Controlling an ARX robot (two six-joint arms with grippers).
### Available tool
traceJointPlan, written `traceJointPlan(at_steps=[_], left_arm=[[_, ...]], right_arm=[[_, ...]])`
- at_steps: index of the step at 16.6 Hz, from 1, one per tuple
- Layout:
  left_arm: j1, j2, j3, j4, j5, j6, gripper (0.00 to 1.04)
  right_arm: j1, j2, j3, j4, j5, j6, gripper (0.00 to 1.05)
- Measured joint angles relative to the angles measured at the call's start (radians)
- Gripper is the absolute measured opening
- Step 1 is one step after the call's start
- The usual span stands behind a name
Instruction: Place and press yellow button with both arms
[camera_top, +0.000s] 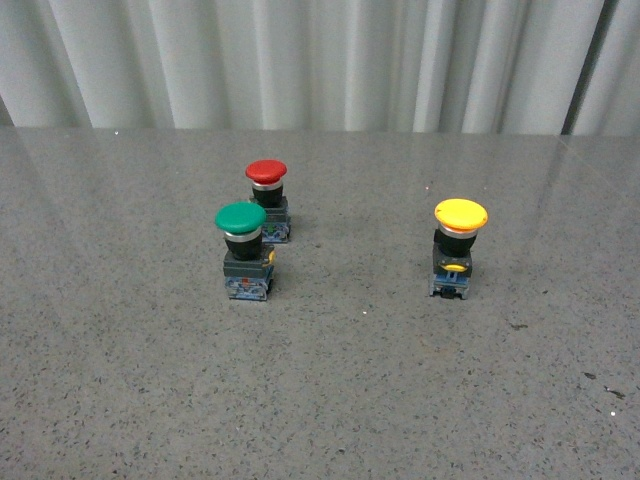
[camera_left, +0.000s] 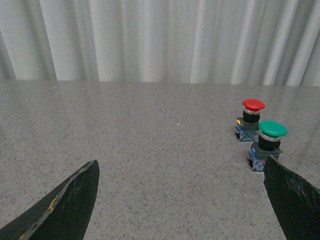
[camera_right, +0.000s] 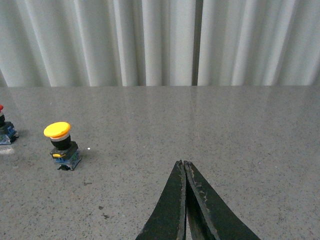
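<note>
Front view: yellow button (camera_top: 459, 246) stands upright on the grey table (camera_top: 320, 400), at about 3 o'clock from the green button (camera_top: 244, 251), well apart, untouched. Nothing done yet, it seems. Red button (camera_top: 268, 199) sits just behind green. Left gripper (camera_left: 180, 200) spread wide; right gripper (camera_right: 185, 200) pinched closed, empty. Nothing blocks the way to the yellow button.

Speckled grey table (camera_top: 320, 400) before a pleated pale curtain (camera_top: 300, 60)
</note>
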Motion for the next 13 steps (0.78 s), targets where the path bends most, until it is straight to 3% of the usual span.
traceJointPlan(at_steps=[2,3,4,6,13], left_arm=[[0.0,0.0,0.0,0.0,0.0,0.0,0.98],[0.0,0.0,0.0,0.0,0.0,0.0,0.98],[0.0,0.0,0.0,0.0,0.0,0.0,0.98],[0.0,0.0,0.0,0.0,0.0,0.0,0.98],[0.0,0.0,0.0,0.0,0.0,0.0,0.98]], right_arm=[[0.0,-0.043,-0.04,0.001,0.0,-0.002,0.02],[0.0,-0.043,-0.04,0.002,0.0,-0.002,0.11],[0.0,-0.043,-0.04,0.003,0.0,-0.002,0.33],[0.0,-0.043,-0.04,0.002,0.0,-0.002,0.55],[0.0,-0.043,-0.04,0.002,0.0,-0.002,0.88]])
